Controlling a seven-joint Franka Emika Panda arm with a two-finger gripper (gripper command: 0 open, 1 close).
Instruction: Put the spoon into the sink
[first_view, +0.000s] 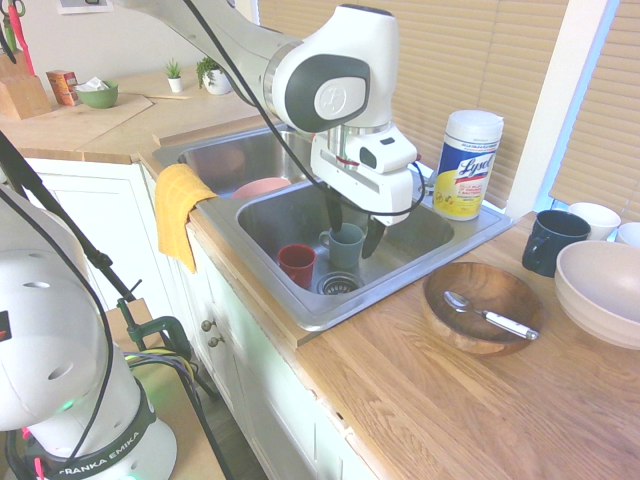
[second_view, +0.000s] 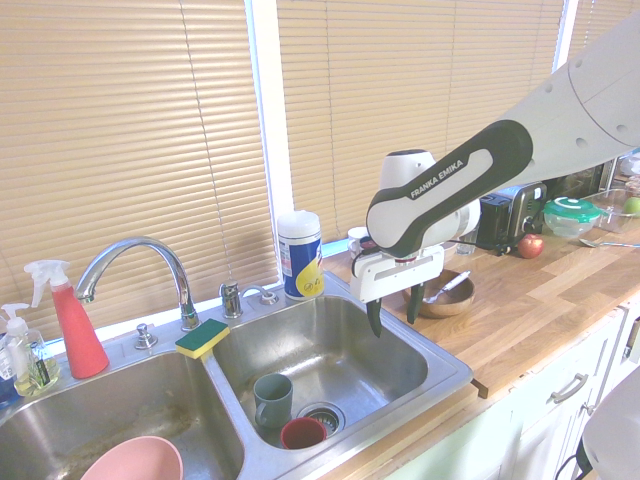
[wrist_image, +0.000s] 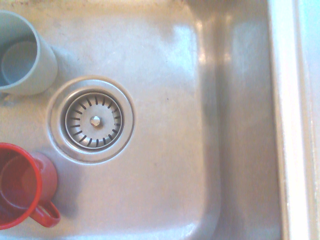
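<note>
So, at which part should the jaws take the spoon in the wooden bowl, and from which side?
Probably the slim handle of the spoon, coming straight down from above. Its oval end lies down inside the wooden bowl, while the handle slopes up toward the rim, so the handle end looks easier to reach than the rest. The gripper hangs open over the sink.

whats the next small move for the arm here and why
Probably swing across to above the wooden bowl. The spoon lies in that bowl on the counter, while the gripper hangs open and empty over the sink, pointing down at the basin with the drain. It has to reach the spoon before grasping.
</note>
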